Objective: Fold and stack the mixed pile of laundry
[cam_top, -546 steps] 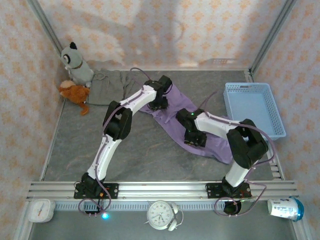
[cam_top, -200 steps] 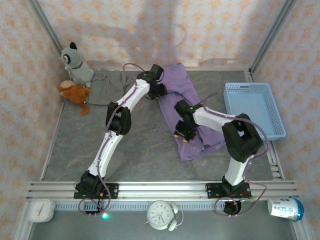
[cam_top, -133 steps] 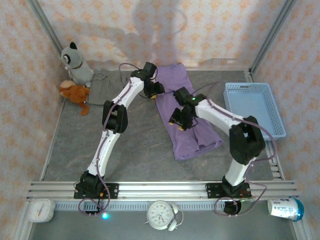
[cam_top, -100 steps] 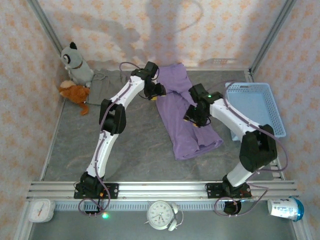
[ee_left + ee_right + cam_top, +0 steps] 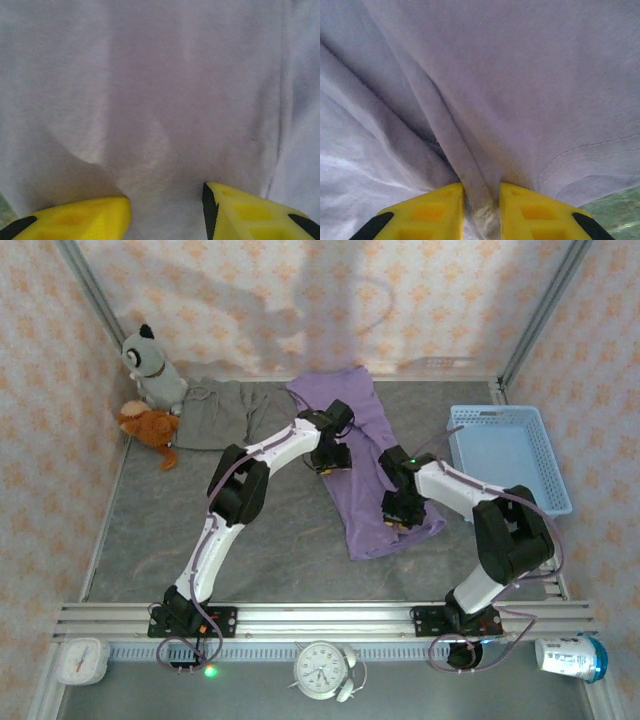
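Shifted nearer | left fingers (image 5: 75,217) apart | right fingers (image 5: 430,210) pinch lavender garment (image 5: 358,410) | folded long

lt blue slatted basket (image 5: 510,455) to right of right jaws, grey plush (image 5: 152,365) + orange plush (image 5: 148,427) well left of left jaws, alarm clock (image 5: 322,668) at near edge, in front of both

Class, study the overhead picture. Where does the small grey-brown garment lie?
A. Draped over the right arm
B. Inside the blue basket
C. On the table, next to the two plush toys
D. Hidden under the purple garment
C: the grey-brown garment lies spread on the table at the far left, right beside the plush toys. It is in plain sight to the left of the purple garment and far from the blue basket.
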Tool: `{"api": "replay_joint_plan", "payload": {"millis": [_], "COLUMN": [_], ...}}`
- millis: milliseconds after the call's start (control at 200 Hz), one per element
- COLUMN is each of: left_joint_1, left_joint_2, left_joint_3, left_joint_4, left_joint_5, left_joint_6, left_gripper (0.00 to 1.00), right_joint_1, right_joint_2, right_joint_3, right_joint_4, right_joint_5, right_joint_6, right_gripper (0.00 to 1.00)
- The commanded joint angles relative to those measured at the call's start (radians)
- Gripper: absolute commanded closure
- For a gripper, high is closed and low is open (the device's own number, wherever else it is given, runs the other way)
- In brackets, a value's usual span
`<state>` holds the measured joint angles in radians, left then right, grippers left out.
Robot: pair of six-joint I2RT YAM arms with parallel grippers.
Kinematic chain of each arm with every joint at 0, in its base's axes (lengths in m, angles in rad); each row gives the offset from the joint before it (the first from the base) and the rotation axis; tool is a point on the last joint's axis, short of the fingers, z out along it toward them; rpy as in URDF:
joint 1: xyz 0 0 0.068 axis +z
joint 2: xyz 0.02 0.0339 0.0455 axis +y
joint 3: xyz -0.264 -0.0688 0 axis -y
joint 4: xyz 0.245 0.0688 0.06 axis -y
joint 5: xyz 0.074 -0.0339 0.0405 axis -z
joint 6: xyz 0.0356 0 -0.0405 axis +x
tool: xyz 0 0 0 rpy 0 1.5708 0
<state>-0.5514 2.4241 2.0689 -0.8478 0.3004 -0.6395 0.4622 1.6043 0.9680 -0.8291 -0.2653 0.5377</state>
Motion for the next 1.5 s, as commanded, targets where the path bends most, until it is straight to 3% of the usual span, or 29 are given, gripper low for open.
{"api": "replay_joint_plan", "payload": {"millis": [0, 235, 430, 540, 631, 766, 911, 1121, 1306, 1381, 1496], "left_joint_1": [0.022, 0.064, 0.086, 0.075, 0.057, -0.002, -0.106, -0.224, -0.263, -0.263, -0.263], "left_joint_2": [0.064, 0.166, 0.137, 0.019, -0.133, -0.344, -0.457, -0.483, -0.504, -0.502, -0.502], "left_joint_3": [0.028, 0.229, 0.297, 0.168, -0.064, -0.399, -0.597, -0.753, -0.837, -0.836, -0.837], "left_joint_4": [-0.014, -0.1, -0.207, -0.224, -0.147, 0.011, 0.069, 0.077, 0.098, 0.097, 0.11], "left_joint_5": [-0.132, -0.13, -0.066, -0.048, -0.054, -0.04, -0.105, -0.14, -0.148, -0.155, -0.158], "left_joint_6": [-0.008, 0.071, 0.134, 0.141, 0.112, -0.027, -0.118, -0.197, -0.23, -0.24, -0.254], "left_gripper": [0.52, 0.52, 0.5, 0.49, 0.49, 0.49, 0.49, 0.5, 0.5, 0.49, 0.49], "right_joint_1": [0.066, 0.174, 0.177, 0.16, 0.132, 0.109, 0.122, 0.155, 0.184, 0.184, 0.184], "right_joint_2": [-0.016, 0.018, -0.046, -0.057, -0.039, 0.021, 0.067, 0.084, 0.137, 0.146, 0.116], "right_joint_3": [-0.037, -0.081, 0.067, 0.128, 0.141, 0.142, 0.148, 0.123, 0.099, 0.089, 0.083], "right_joint_4": [0.051, 0.22, 0.035, -0.055, -0.073, -0.045, -0.002, 0.042, 0.066, 0.076, 0.079], "right_joint_5": [-0.035, -0.213, -0.087, -0.002, 0.043, 0.049, -0.01, -0.046, -0.035, -0.043, -0.06], "right_joint_6": [0.033, 0.105, 0.041, 0.013, -0.01, -0.045, -0.051, -0.027, -0.009, 0.0, 0.002], "right_gripper": [0.75, 0.77, 0.7, 0.7, 0.7, 0.75, 0.76, 0.7, 0.66, 0.71, 0.89]}}
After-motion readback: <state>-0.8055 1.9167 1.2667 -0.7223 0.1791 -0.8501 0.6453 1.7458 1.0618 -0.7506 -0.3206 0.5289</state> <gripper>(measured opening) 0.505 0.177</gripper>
